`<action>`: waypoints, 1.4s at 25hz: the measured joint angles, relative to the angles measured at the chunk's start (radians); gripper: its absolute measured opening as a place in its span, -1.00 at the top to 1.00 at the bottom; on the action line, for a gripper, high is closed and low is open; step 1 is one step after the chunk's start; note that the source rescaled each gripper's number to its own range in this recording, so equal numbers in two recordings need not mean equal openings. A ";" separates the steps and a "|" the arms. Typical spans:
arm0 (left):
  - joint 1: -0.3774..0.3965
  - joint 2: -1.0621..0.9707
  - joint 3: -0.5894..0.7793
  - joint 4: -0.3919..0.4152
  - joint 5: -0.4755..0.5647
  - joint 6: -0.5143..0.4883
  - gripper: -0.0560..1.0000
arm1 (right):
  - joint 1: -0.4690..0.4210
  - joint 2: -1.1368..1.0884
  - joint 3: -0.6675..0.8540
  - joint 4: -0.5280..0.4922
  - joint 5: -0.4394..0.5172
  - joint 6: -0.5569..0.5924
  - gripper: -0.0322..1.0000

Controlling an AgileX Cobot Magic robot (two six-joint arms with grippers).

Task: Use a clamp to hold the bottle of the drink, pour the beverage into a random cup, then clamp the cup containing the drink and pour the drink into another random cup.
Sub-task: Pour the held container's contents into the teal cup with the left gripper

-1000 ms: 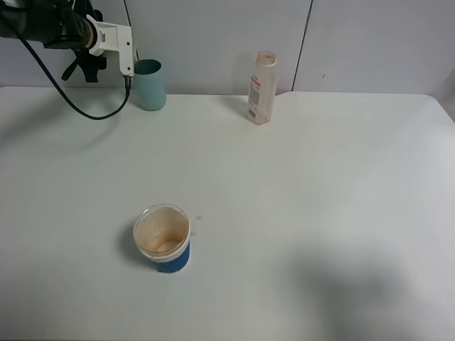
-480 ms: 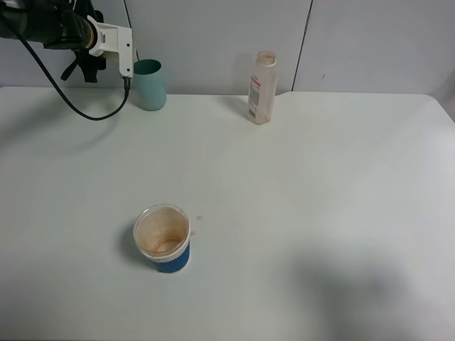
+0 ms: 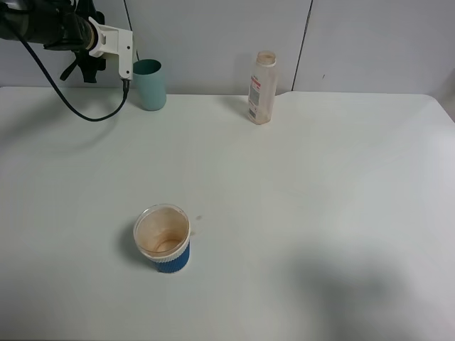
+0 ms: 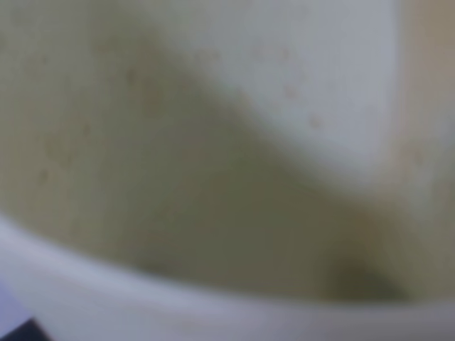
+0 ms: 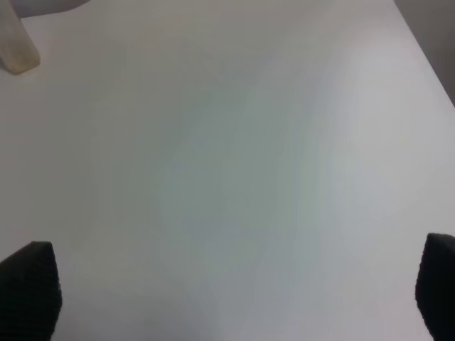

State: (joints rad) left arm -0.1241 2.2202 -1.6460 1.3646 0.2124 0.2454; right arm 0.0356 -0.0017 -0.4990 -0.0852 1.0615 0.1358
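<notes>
While the bottle [image 3: 261, 87] stands, right claw [image 5: 234, 284] gapes.

High front view down over the table [image 3: 298, 185]; right wrist above it too; left wrist perhaps against a cup.

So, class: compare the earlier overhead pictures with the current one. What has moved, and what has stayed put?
Nothing visibly changed. The left arm stays raised by the teal plastic tumbler; the clear labelled bottle and short blue-sleeved cup keep their places on the white table.
</notes>
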 joint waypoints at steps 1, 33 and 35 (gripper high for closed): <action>-0.001 0.000 0.000 0.001 0.000 0.000 0.86 | 0.000 0.000 0.000 0.000 0.000 0.000 -1.00; -0.005 -0.074 0.000 -0.293 0.003 -0.046 0.86 | 0.000 0.000 0.000 0.000 0.000 0.000 -1.00; -0.003 -0.080 0.000 -0.359 0.004 -0.046 0.86 | 0.000 0.000 0.000 0.000 0.000 0.000 -1.00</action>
State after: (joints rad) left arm -0.1273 2.1403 -1.6460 1.0061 0.2163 0.1989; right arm 0.0356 -0.0017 -0.4990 -0.0852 1.0615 0.1358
